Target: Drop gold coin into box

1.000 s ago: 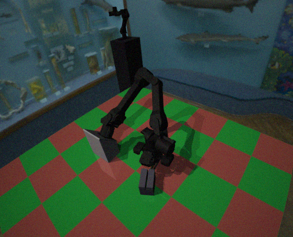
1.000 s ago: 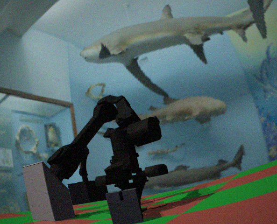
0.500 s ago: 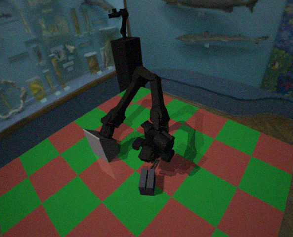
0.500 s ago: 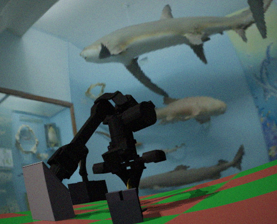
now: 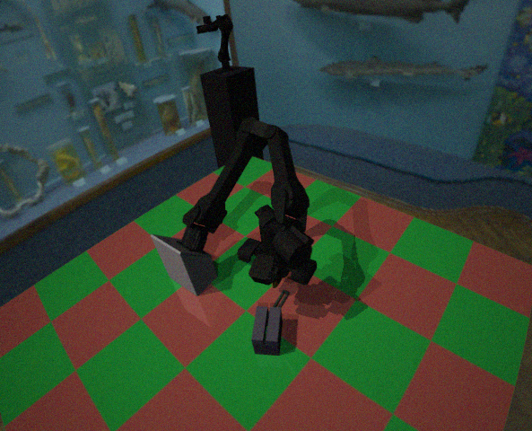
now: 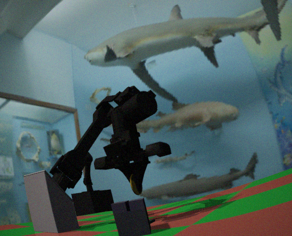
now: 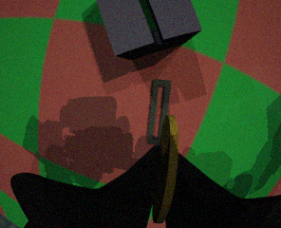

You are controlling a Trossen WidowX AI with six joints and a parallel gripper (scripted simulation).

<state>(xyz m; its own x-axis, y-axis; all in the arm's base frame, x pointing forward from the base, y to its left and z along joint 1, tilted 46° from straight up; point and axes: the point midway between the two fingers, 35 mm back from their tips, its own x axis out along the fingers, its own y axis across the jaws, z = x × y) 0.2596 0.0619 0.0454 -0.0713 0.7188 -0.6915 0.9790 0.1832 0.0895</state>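
My gripper [image 5: 274, 278] [image 6: 136, 188] [image 7: 161, 152] is shut on the gold coin [image 6: 133, 184] [image 7: 169, 171], held on edge between the fingers, well above the floor. The dark-green holder [image 5: 282, 298] [image 7: 159, 113] lies empty on a red tile just below and ahead of the coin. The grey box [image 5: 266, 329] [image 6: 130, 217] [image 7: 140, 2] stands just past the holder, with its narrow slot [image 5: 269, 328] [image 6: 127, 206] [image 7: 143, 0] in the lid running along its length. The gripper hangs behind and above the box.
A grey wedge-shaped block [image 5: 182, 268] [image 6: 48, 203] sits at the arm's base, left of the box. A tall dark pillar [image 5: 230, 113] stands at the back. The floor is a red and green checkerboard [image 5: 396, 324].
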